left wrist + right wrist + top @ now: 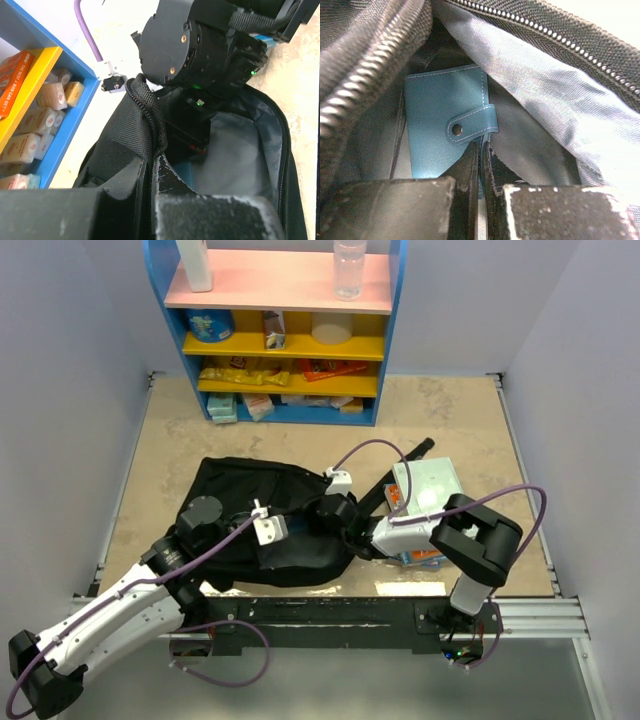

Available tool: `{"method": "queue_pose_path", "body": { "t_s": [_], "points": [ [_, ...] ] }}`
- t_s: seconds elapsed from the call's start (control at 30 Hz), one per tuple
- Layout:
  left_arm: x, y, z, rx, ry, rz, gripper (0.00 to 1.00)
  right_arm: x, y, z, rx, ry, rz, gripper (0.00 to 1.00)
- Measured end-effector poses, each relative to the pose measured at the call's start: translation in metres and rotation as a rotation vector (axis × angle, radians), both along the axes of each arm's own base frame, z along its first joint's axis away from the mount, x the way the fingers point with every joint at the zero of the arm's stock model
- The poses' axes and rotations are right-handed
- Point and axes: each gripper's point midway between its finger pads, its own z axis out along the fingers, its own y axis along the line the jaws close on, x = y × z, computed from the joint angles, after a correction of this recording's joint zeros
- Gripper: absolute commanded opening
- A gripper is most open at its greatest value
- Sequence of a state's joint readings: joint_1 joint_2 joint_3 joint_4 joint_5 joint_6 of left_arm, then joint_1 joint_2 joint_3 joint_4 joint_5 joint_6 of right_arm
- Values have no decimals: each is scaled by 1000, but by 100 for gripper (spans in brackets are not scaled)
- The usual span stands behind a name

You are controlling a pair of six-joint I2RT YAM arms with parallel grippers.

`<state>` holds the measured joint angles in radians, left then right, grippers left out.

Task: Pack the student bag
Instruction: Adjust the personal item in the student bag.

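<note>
Black fabric fills the middle of the bench (150,460): the student bag (235,495) lies flat there, its mouth unzipped and turned toward the right arm (480,540). The left arm (130,610) reaches in from the bag's near-left side. The left jaws are closed on the bag's zip edge (145,115), pinching the ribbed black rim and holding it raised above the grey lining (240,150).

The right arm comes from the bag's right side, its wrist down in the opening. The right jaws are inside the bag, closed with the tips together. Just beyond those tips, against the bag's lining, sits a teal case (437,105) with stitched edges and a strap (472,125) fastened by a snap. The tips sit right at the lower edge of that strap; whether they pinch any of the teal cannot be told. Zip teeth (365,75) of the bag's mouth run past the case on both sides.

To the right of the bag, partly under the right arm, lies a stack of books (430,485), the top one pale. Beyond the bag, by the far wall, a blue shelf unit (152,300) holds packets (240,372) and boxes. A white bottle (195,265) and a clear bottle (350,270) stand on its pink top board.
</note>
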<state>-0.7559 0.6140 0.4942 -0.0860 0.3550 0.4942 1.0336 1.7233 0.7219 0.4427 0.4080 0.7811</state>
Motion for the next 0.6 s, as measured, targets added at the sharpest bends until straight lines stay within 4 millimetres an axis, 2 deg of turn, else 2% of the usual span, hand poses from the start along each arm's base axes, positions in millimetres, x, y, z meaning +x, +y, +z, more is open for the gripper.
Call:
{"method": "queue_pose_path", "body": {
  "t_s": [0.13, 0.43, 0.6],
  "points": [
    [-1, 1, 1, -4, -4, 0, 0, -3, -8, 10, -13, -7, -1, 0],
    [-3, 0, 1, -12, -13, -7, 0, -13, -63, 71, -93, -142, -59, 0],
    [-3, 0, 8, -34, -35, -7, 0, -21, -85, 82, -173, -172, -57, 0]
  ]
}}
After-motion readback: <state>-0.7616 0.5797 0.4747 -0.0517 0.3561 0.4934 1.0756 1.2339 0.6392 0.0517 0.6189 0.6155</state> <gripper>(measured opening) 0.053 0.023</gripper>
